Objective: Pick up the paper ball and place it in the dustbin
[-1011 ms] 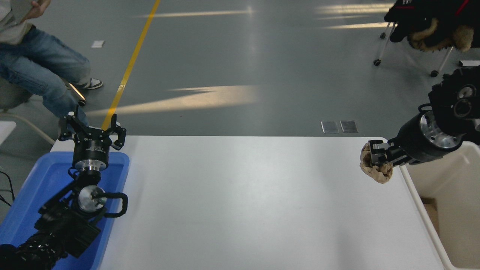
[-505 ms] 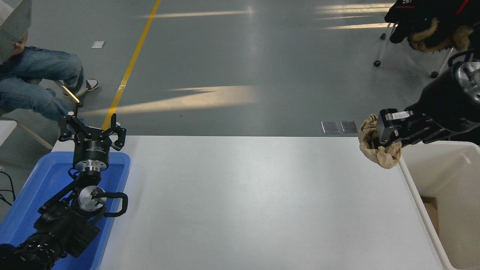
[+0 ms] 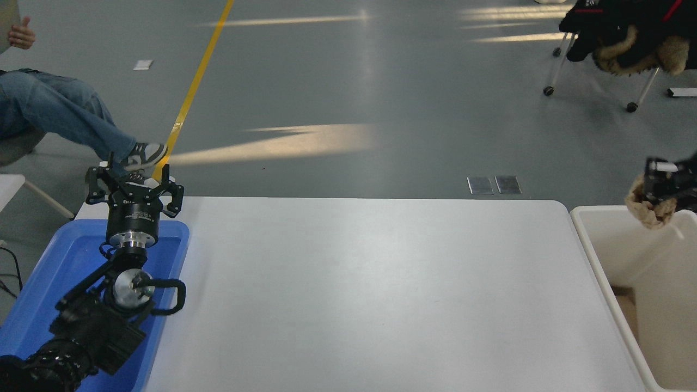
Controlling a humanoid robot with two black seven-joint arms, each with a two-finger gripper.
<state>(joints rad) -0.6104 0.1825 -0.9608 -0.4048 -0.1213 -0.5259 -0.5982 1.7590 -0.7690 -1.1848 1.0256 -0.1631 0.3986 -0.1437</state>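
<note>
The tan-brown crumpled paper ball point(image 3: 648, 211) hangs in my right gripper point(image 3: 656, 188), which is shut on it at the picture's right edge. It is held above the far rim of the cream-white dustbin point(image 3: 604, 272), which stands off the table's right end. Most of the right arm is out of view. My left gripper point(image 3: 133, 188) is parked at the far left over a blue tray, with its fingers spread open and empty.
The shallow blue tray point(image 3: 54, 283) sits at the table's left end under the left arm. A person in jeans point(image 3: 60, 120) sits beyond the far left corner, one shoe close to the left gripper. A wheeled chair with a dark coat point(image 3: 621, 38) stands far right.
My right gripper has carried the paper ball up and to the right, from over the table's right end to above the dustbin's far rim. The person's leg has stretched out toward the table.
</note>
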